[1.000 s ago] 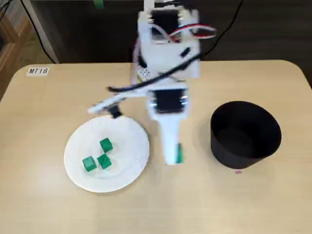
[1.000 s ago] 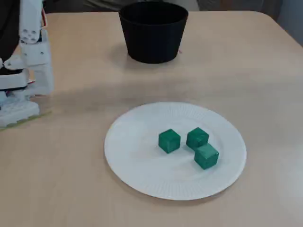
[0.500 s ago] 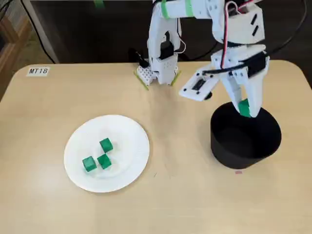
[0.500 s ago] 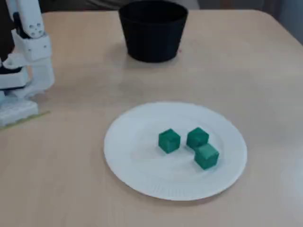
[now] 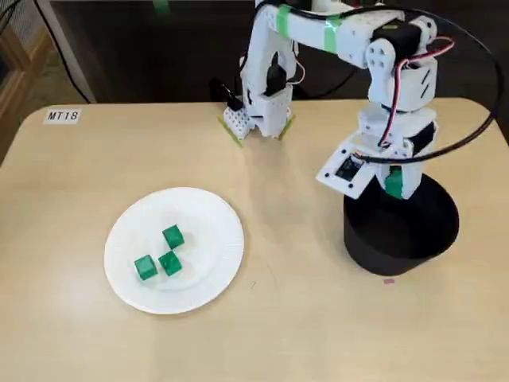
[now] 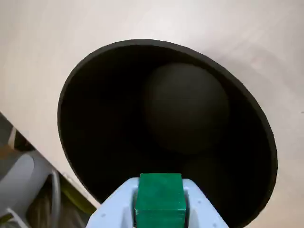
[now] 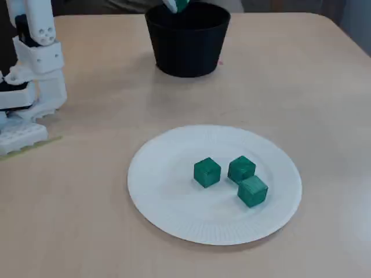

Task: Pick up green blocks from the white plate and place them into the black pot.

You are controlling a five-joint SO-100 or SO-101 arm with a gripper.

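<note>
My gripper hangs over the black pot, shut on a green block. The wrist view looks straight down into the pot, whose inside is dark, with the held block clamped between the white fingers at the bottom edge. In a fixed view only the gripper tip shows above the pot. Three green blocks lie close together on the white plate at the left; the other fixed view shows the same blocks on the plate.
The arm's white base stands at the back of the table, with cables looping overhead. A label reading MT18 is stuck near the back left corner. A small pink mark lies just in front of the pot.
The arm swung from beside the plate over to the pot with the green block in its grip, and has since lowered closer to the pot's rim. The three blocks on the plate stayed put.
</note>
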